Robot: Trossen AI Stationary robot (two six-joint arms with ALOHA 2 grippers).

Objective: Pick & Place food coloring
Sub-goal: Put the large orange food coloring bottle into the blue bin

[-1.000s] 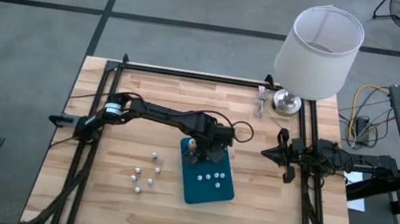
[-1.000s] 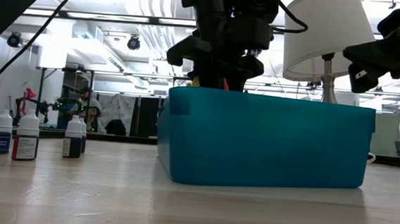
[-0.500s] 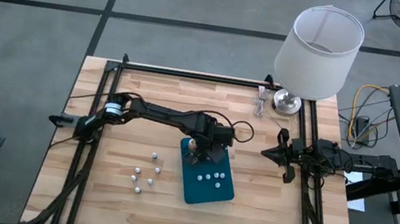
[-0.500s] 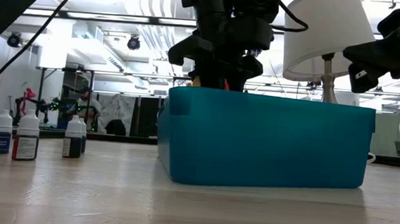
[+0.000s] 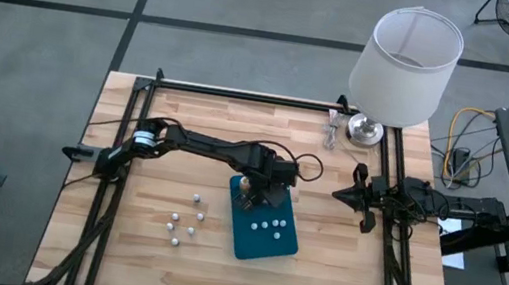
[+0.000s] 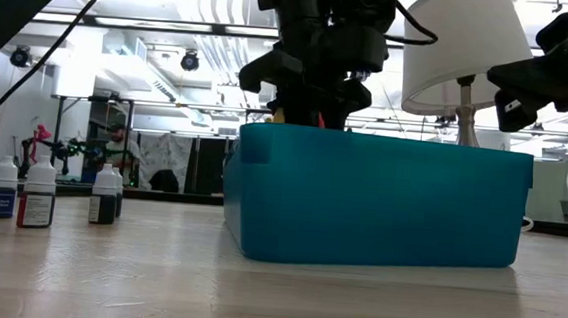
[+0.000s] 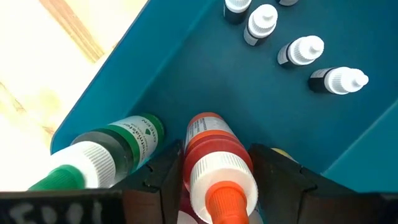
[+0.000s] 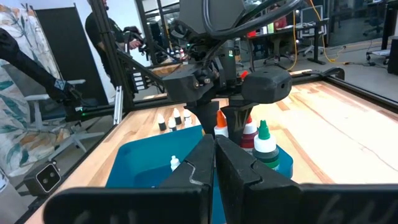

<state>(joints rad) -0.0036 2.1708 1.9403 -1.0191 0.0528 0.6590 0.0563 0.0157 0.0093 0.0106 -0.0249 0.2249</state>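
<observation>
The teal tray (image 5: 244,244) lies at the table's middle, with several white-capped food coloring bottles (image 5: 270,226) standing in it. My left gripper (image 5: 249,194) points steeply down into the tray's far left corner, shut on an orange-tipped bottle (image 7: 214,158). A green-topped bottle (image 7: 115,152) stands right beside it in that corner. Several more small bottles (image 5: 184,221) stand on the wood left of the tray. My right gripper (image 5: 360,194) waits shut and level at the table's right edge, holding nothing. My left gripper pinches the orange-tipped bottle by its white shoulder and upper body (image 7: 217,168), one finger (image 7: 158,180) on each side. The fingers come from above, slanting down. The bottle is upright, its lower end (image 7: 205,124) down inside the tray; whether it rests on the floor I cannot tell.
A lamp with a white shade (image 5: 406,64) stands at the far right corner, with a coiled clear cord beside its foot. Black frame rails (image 5: 241,94) run along the table's far, left and right sides. Bare wood lies near the front edge.
</observation>
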